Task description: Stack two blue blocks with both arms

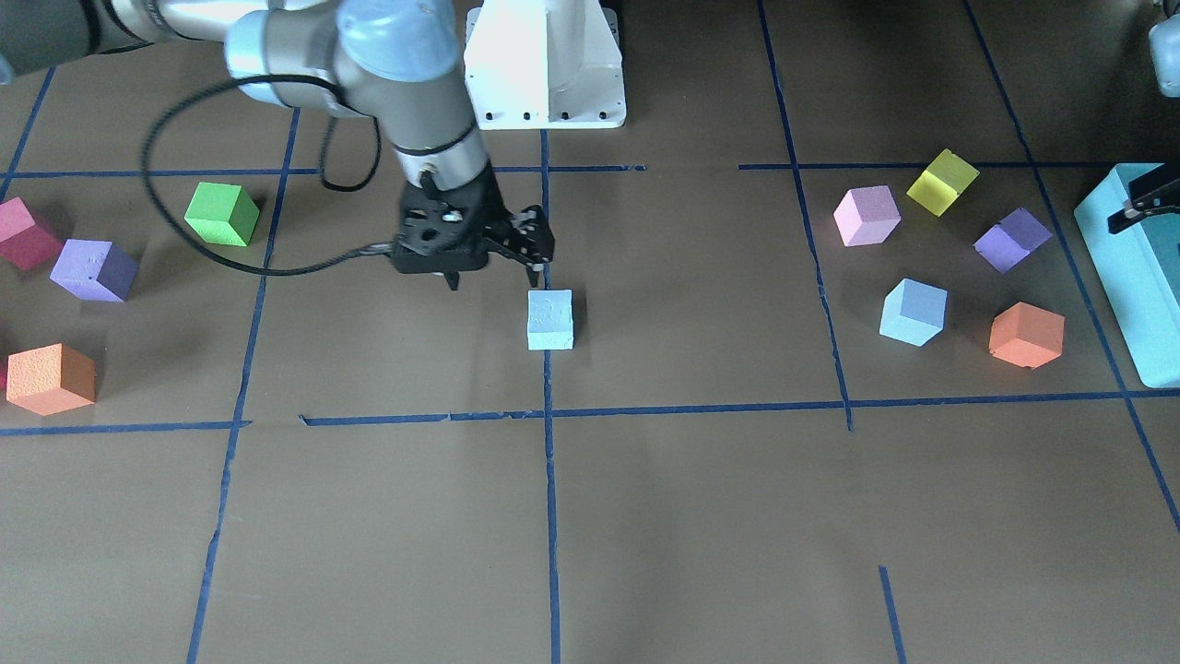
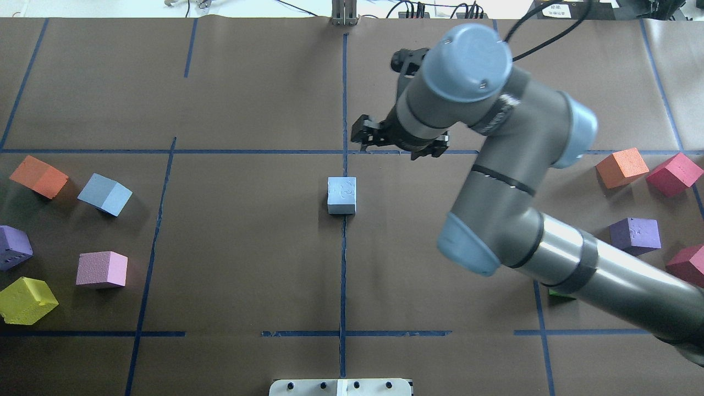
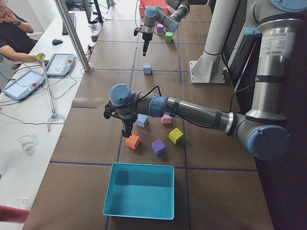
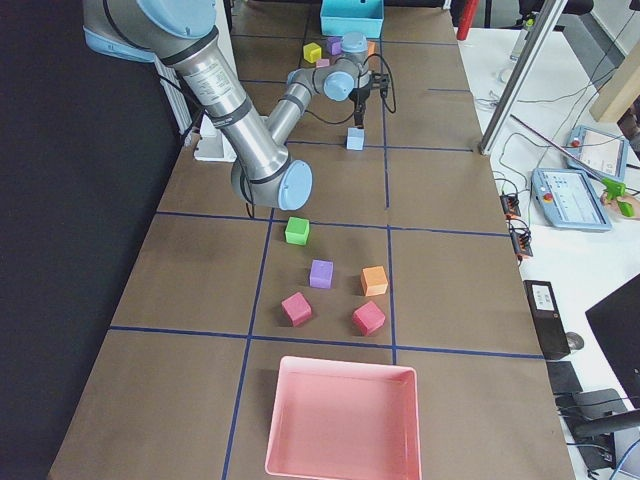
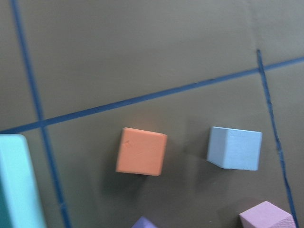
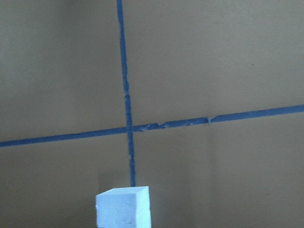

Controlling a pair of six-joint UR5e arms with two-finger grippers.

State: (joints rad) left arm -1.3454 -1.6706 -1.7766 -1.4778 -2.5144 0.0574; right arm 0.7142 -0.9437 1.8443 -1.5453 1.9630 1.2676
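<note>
One blue block sits alone on the table's centre line; it also shows in the overhead view and at the bottom of the right wrist view. My right gripper hovers above and just beyond it, open and empty. The second blue block lies among other cubes on my left side, seen also in the overhead view and the left wrist view. My left gripper hangs near the teal box, over the orange cube beside that block, and looks open and empty.
A teal box stands at my far left. An orange cube, pink, yellow and purple cubes surround the second blue block. Green, purple, orange and crimson cubes lie on my right. A pink tray stands at the right end.
</note>
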